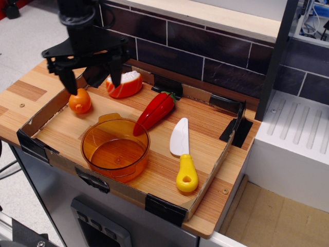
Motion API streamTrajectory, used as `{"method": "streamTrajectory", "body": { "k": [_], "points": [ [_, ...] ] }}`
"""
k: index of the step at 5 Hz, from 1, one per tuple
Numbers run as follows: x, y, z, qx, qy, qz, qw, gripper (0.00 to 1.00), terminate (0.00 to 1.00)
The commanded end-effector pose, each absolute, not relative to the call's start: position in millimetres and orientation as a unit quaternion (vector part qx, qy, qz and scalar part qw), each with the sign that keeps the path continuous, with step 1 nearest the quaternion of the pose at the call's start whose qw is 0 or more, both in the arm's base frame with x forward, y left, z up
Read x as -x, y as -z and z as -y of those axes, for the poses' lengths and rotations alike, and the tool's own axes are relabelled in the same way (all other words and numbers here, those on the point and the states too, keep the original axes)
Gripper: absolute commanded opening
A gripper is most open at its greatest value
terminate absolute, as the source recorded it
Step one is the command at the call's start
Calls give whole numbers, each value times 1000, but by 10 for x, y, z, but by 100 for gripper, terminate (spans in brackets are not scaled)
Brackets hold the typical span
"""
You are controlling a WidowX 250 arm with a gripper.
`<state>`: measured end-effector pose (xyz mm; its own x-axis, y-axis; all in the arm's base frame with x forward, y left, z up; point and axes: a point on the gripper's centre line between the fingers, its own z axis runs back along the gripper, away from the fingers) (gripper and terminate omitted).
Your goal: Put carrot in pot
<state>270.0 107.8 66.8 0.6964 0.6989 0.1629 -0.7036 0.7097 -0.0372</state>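
We have the gripper [91,81] hanging over the far left corner of the cardboard tray [205,181], its two black fingers spread wide apart and holding nothing. The carrot [79,101] sits on the tray floor at the far left, just beside the left wall, and the left finger's tip [69,86] appears right at the carrot's top edge, though from this single view we cannot tell whether it touches or merely hangs above it. The right finger [115,77] falls in front of the salmon-like slice [125,84], so the gap between the fingers is centred a little to the right of the carrot rather than over it. The carrot therefore lies toward the left and near side of the gripper's midpoint. The carrot is stubby, nearly round, with its lighter end turned toward us; its long axis is hard to read, and we judge that it matters little for the grasp. The pot [115,149] stands empty on the near side of the carrot and slightly right, apart from it. The red pepper [154,112] leans on the pot's far right rim, and the toy knife [182,154] lies well to the right. We judge the coming move needs a small shift left before descending.
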Motion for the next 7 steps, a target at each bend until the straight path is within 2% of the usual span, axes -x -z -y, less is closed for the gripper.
{"method": "streamTrajectory", "body": {
  "k": [1, 3, 7],
  "points": [
    [-2722, -569, -1205, -29, -393, 110, 913, 100, 0],
    [-2803, -387, -1321, -50, -392, 119, 911, 100, 0],
    [-2808, -174, -1394, -76, -398, 107, 908, 100, 0]
  ]
}}
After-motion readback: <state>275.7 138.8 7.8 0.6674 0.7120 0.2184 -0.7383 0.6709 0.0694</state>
